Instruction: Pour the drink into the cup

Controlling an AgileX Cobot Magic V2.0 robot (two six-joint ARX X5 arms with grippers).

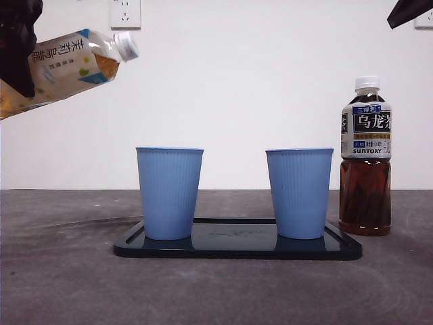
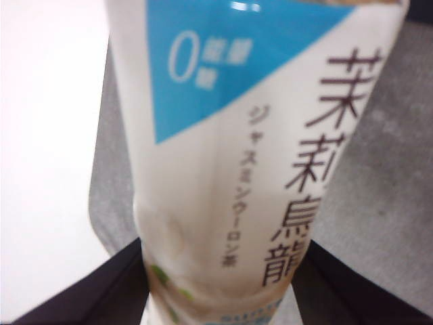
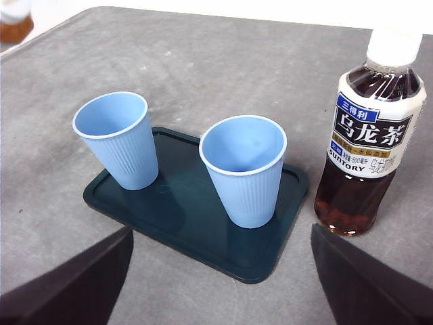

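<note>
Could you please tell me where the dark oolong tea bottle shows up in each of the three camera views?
Front view: oolong tea bottle upright at far right, beside the tray.
Left wrist view: not in it; the held jasmine tea bottle fills it.
Right wrist view: at right.
Shared landmark: the tray.

Both grippers, left gripper and right gripper, show plain matte-black jaws (wedge-shaped, unmarked).

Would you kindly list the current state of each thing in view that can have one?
White-labelled jasmine tea bottle: capped, tilted, held above the table.
Left pincer: shut on that bottle.
Right pincer: open, holding nothing.
Two ribbed blue plastic cups: upright, empty, on the tray.
Dark rectangular tray: flat on the table.
Dark oolong tea bottle with white cap: upright, capped, beside the tray.
</note>
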